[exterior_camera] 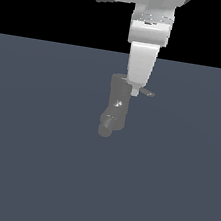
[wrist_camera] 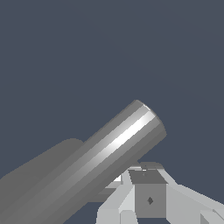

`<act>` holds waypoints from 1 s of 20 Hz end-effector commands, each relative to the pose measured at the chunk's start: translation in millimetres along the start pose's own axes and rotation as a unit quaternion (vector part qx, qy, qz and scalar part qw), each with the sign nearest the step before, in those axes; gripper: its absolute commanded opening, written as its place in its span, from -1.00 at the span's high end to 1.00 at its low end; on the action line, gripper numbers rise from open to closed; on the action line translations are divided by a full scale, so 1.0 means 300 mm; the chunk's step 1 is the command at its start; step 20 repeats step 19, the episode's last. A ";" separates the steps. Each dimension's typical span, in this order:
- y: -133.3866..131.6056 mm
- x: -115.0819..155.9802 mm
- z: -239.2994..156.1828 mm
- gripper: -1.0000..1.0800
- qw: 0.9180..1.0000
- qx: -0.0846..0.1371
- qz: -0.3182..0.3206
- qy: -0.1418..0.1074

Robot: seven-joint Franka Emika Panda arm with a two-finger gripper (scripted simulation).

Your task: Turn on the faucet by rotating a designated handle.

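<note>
Closest to the exterior camera, the faucet [exterior_camera: 116, 106] stands on the flat blue-grey floor [exterior_camera: 28, 160] near the middle of the scene, a dull-grey upright cylinder with small bright glints and a short round spout [exterior_camera: 106, 127] angling down toward the viewer at its lower end. From its top a thin dark handle [exterior_camera: 146, 93] sticks out toward the exterior view's right. Over it the white robot arm [exterior_camera: 147, 32] comes straight down, and the gripper [exterior_camera: 134, 90] tip sits at the faucet's top, just beside the base of the handle; whether it touches cannot be told.

On the wrist view, the faucet [wrist_camera: 109, 153] takes up the lower left and centre of the frame as a thick shiny cylinder lying diagonally, and the grey-white gripper [wrist_camera: 146, 192] body sits just beside it. Neither view shows how the jaws stand, released or clenched.
</note>
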State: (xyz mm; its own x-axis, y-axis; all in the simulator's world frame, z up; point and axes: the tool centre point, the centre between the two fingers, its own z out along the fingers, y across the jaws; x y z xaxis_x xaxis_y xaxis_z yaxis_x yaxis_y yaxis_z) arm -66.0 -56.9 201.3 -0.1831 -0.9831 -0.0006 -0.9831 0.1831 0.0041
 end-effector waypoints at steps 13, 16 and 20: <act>-0.156 0.187 0.000 1.00 1.000 0.002 0.012 0.000; -0.184 0.221 0.000 1.00 1.000 0.002 0.013 0.000; -0.202 0.244 -0.001 1.00 1.000 0.002 0.014 0.000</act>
